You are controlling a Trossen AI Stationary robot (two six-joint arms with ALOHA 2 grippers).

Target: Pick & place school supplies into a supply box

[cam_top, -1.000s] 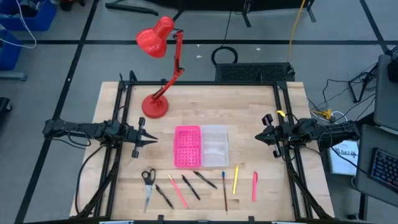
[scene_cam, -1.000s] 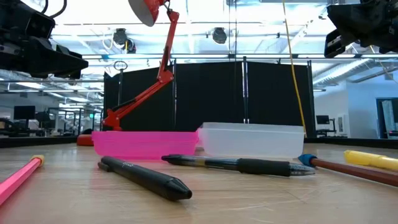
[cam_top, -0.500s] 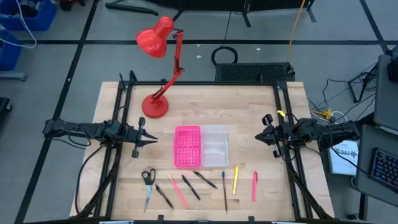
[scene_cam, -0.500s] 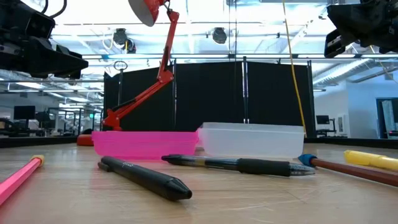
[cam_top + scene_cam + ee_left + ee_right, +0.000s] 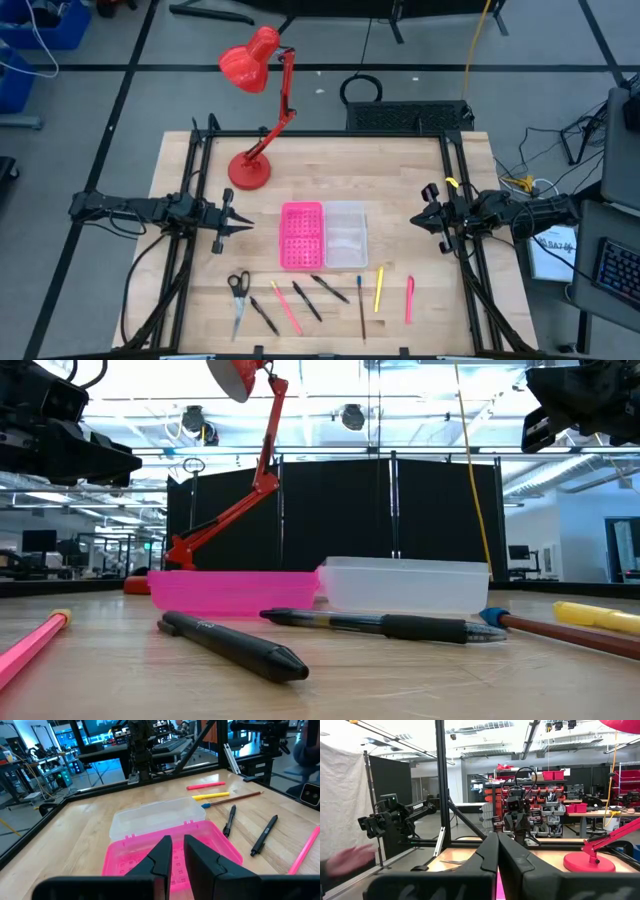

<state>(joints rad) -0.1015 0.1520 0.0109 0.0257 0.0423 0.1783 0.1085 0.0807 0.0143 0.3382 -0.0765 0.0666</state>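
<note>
The supply box lies open at mid-table, its pink half (image 5: 301, 236) joined to its clear half (image 5: 346, 234). It also shows in the left wrist view, pink half (image 5: 150, 862) and clear half (image 5: 152, 817). The school supplies lie in a row along the near edge: scissors (image 5: 238, 290), black pens (image 5: 306, 300) (image 5: 330, 288), a pink pencil (image 5: 287, 307), a brown pencil (image 5: 361, 300), a yellow pen (image 5: 379, 288) and a pink pen (image 5: 409, 298). My left gripper (image 5: 243, 228) hovers part open left of the box. My right gripper (image 5: 418, 220) hovers shut to its right.
A red desk lamp stands with its base (image 5: 249, 170) on the far left part of the table, its arm leaning up and back. Black frame rails (image 5: 462, 200) run along both table sides. A blurred hand (image 5: 347, 859) shows beyond the table in the right wrist view.
</note>
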